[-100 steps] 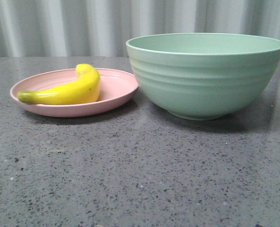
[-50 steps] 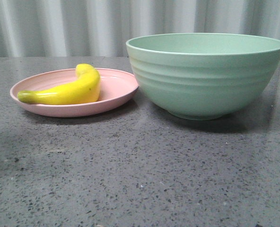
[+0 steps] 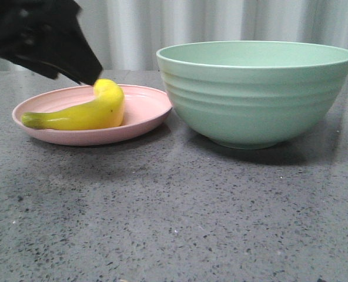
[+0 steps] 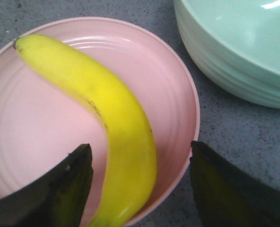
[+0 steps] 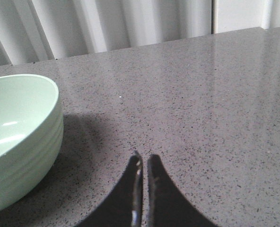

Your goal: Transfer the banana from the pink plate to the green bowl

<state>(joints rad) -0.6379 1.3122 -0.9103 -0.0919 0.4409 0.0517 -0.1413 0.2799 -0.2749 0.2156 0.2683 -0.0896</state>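
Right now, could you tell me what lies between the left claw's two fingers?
The banana, lying on the pink plate, sits between the open left claw fingers; the left wrist view shows this.

On the tabletop the pink plate sits to the left and the green bowl to the right, the plate's right rim just beside the bowl's wall. The banana lies on the plate, one end pointing left, the other curving toward the far side. The left claw hangs over the plate's far left part, its fingers either side of the banana. The right claw is over bare tabletop right of the bowl.
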